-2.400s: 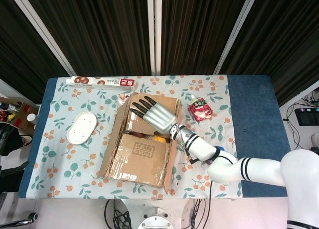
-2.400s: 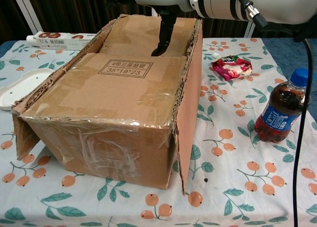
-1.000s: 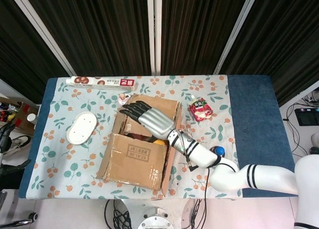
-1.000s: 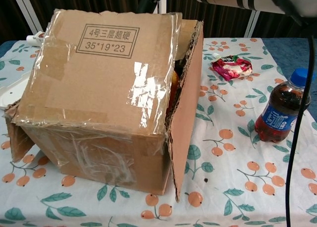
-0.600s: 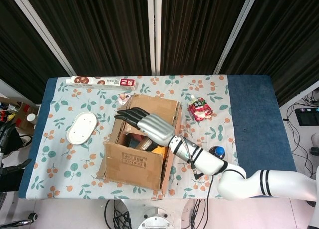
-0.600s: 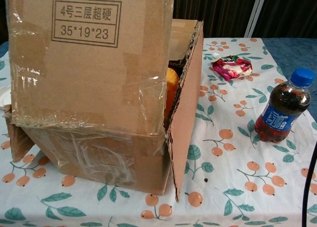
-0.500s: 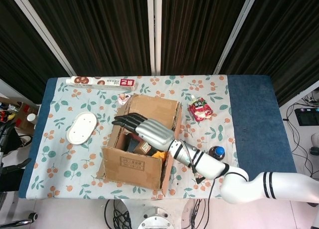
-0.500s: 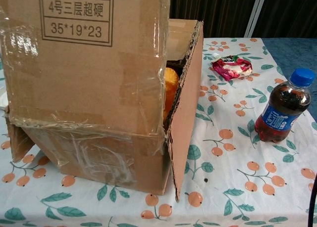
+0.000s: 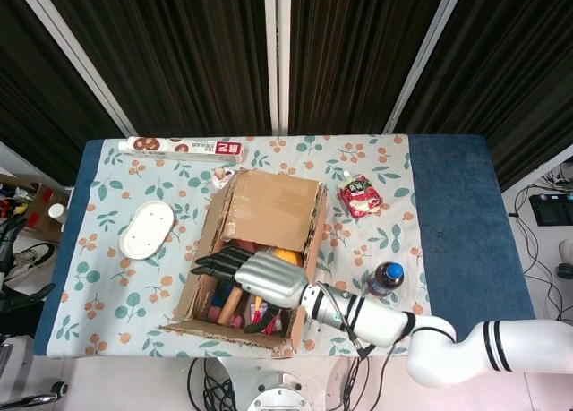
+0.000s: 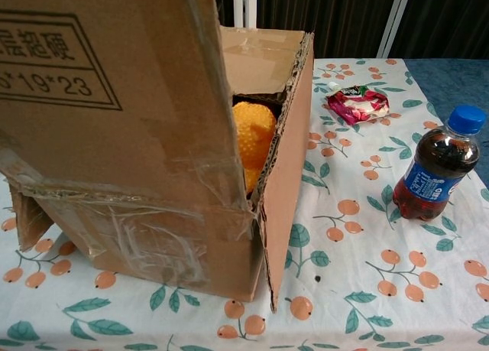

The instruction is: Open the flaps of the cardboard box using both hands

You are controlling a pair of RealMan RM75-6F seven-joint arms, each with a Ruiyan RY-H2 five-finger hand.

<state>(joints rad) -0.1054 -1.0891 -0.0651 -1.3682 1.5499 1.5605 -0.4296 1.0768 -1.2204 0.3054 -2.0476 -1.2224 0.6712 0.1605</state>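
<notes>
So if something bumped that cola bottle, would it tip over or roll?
The bottle stands upright, tall on a narrow base, so a knock could probably topple it. Its round body would then likely roll on the table. It looks nearly full, which should steady it somewhat.

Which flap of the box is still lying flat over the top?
The far flap, on the side nearest the curtains, still lies flat over the cardboard box. The near flap stands raised by the right hand.

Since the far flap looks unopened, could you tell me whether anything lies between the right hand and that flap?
Nothing visible blocks it. The right hand is over the box's near end, and only the open box interior lies between it and the far flap.
</notes>
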